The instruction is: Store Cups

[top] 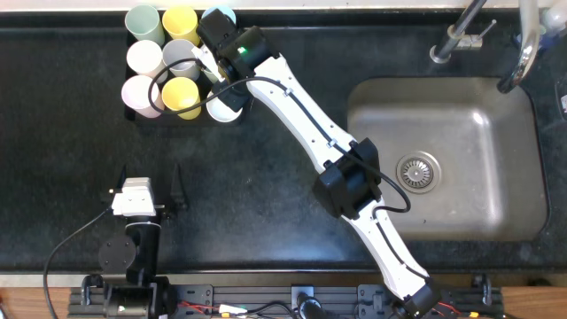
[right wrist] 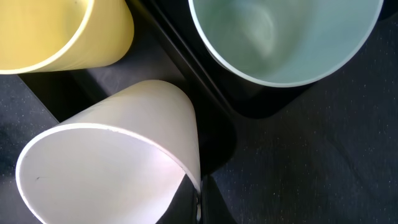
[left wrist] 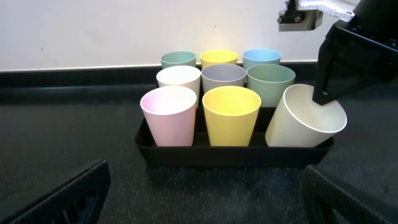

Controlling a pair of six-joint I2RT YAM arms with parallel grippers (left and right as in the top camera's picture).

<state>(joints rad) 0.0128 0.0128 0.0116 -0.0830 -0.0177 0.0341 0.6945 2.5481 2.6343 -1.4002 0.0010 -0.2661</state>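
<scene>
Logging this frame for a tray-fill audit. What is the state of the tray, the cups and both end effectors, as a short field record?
tray: black tray, on the counter left of the sink
upright cups: eight, in three rows
last cup: white cup, tilted in the corner slot beside a yellow cup, not yet upright
right end effector: gripping the white cup's rim
left end effector: open, near its base, apart from the tray
</scene>
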